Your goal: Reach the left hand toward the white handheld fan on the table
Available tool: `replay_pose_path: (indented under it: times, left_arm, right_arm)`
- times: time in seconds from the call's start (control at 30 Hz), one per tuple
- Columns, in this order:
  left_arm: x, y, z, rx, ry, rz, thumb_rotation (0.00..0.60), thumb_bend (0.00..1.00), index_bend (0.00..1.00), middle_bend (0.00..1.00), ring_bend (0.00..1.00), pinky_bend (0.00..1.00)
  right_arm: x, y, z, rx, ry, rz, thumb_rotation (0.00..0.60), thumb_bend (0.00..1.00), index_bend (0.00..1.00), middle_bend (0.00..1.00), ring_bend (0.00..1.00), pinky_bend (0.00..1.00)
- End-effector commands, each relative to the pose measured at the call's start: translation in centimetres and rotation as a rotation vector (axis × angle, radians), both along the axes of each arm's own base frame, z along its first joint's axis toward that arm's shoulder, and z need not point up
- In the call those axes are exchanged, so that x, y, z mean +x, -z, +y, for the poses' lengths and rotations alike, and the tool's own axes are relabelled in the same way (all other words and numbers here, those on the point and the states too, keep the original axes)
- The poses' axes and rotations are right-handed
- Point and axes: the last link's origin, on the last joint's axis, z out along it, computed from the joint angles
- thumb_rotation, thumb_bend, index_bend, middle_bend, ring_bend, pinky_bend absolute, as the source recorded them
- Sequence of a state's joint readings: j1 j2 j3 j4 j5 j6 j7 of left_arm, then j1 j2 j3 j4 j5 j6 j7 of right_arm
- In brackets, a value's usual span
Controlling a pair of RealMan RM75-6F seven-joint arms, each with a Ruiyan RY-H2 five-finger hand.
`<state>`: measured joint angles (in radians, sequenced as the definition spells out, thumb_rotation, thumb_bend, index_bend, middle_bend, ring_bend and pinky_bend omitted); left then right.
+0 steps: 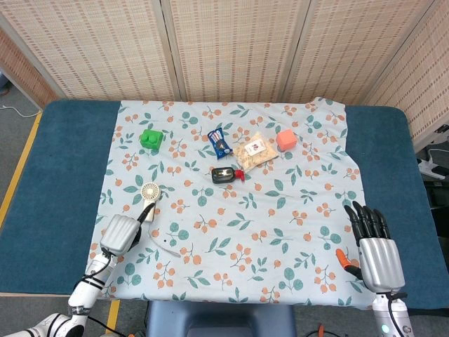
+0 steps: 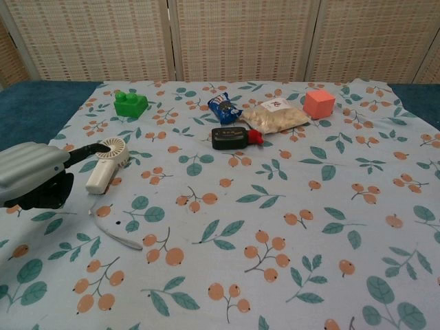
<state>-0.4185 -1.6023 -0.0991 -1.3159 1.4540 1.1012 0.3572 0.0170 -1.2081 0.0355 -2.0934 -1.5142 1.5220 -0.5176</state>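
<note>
The white handheld fan (image 1: 149, 198) (image 2: 108, 163) lies on the floral cloth at the left, round head away from me, handle toward me. My left hand (image 1: 121, 232) (image 2: 33, 176) hovers just left of and slightly nearer than the handle. It holds nothing; one finger points toward the fan's head and the others bend underneath. Whether that finger touches the fan is unclear. My right hand (image 1: 376, 247) rests near the front right edge, fingers apart and empty; the chest view does not show it.
Behind the fan lie a green block (image 1: 151, 139), a blue snack packet (image 1: 220, 142), a black bottle with a red cap (image 1: 226, 174), a clear bag of nuts (image 1: 255, 151) and a pink cube (image 1: 285, 139). A white cord (image 2: 113, 230) curls in front of the fan.
</note>
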Motion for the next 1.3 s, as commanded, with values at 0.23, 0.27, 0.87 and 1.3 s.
replay_pose_path:
  times: [0.23,0.27,0.87,1.3]
  left_arm:
    - [-0.8,0.5,0.6,-0.003,-0.034,0.049,0.600,0.99,0.00,0.99,0.86,1.00]
    - [-0.9,0.5,0.7,-0.003,-0.036,0.054,0.600,0.99,0.00,0.99,0.86,1.00]
    - [-1.6,1.2,1.7,0.007,-0.058,0.121,0.600,0.99,0.00,0.99,0.86,1.00]
    - [-2.0,1.1,1.7,0.009,-0.064,0.148,0.600,1.00,0.00,0.99,0.86,1.00]
  right_arm:
    - [0.0,0.0,0.0,0.002,-0.001,-0.001,0.600,0.19,0.00,0.00,0.00,0.00]
    - [0.0,0.0,0.0,0.002,-0.002,-0.001,0.600,0.19,0.00,0.00,0.00,0.00]
    - [0.2,-0.1,0.1,-0.004,-0.003,0.000,0.600,0.19,0.00,0.00,0.00,0.00]
    - [0.2,-0.1,0.1,-0.003,-0.002,0.001,0.600,0.19,0.00,0.00,0.00,0.00]
